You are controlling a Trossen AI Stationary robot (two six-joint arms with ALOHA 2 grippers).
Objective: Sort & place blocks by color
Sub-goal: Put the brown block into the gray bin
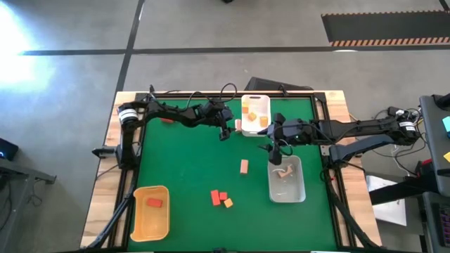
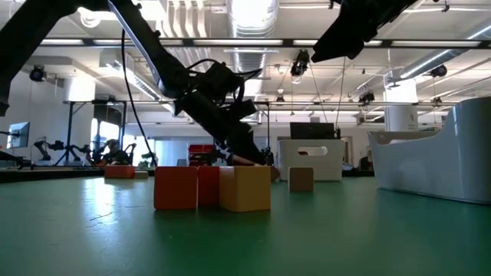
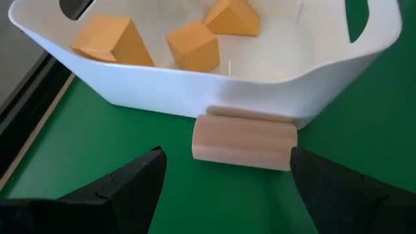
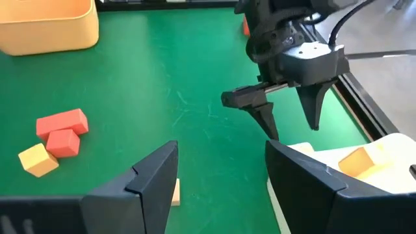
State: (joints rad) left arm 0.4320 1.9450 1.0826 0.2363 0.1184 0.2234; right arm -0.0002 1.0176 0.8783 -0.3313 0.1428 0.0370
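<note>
My left gripper [image 1: 226, 131] is open at the near left corner of the white tray [image 1: 247, 102]. In the left wrist view its fingers [image 3: 133, 185] stand on either side of a pale tan bar [image 3: 244, 140] without touching it. The bar lies on the mat against the tray's outer wall. The tray holds three orange-yellow blocks [image 3: 192, 45]. My right gripper [image 1: 275, 150] is open and empty above the far end of the clear tray [image 1: 301, 188], which holds tan blocks [image 1: 283, 172]. Two red blocks [image 1: 219, 197], an orange one [image 1: 228, 203] and a tan one [image 1: 244, 166] lie on the mat.
A yellow tray [image 1: 140, 223] with one red block [image 1: 155, 203] stands at the near left. Another red block [image 1: 166, 120] lies under my left arm at the far left. Green mat [image 1: 183, 161] lies between the trays.
</note>
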